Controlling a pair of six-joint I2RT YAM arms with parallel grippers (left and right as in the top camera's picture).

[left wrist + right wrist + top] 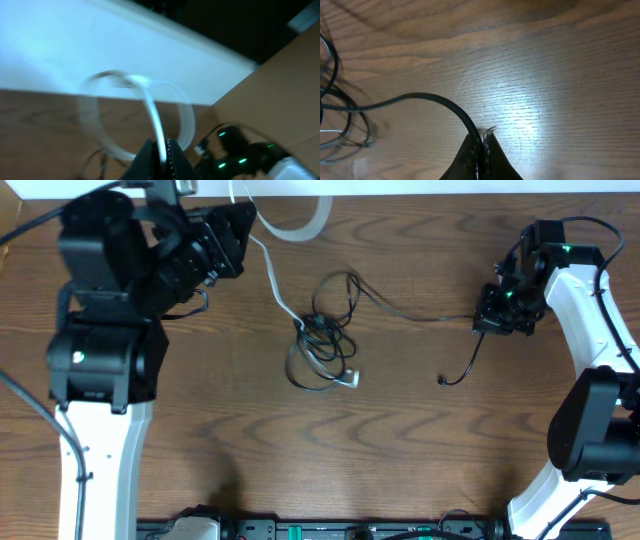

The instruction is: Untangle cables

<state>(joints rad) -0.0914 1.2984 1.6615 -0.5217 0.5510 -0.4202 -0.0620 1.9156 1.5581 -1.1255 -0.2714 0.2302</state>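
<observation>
You have a dark brown wood-grain tabletop filling the overhead view. Along the table's far edge runs a flat white band, wall or ledge, hard to tell which. A bright patch of light glares on the table's grain. Beyond the table's far edge, a tan flat panel meets that white band.

Wood-grain table with soft sheen; smooth matt black cable, smooth white cable.

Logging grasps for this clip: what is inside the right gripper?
A black cable curves into the right gripper, pinched between its shut fingers. The stretch inside the pinch is covered.
</observation>
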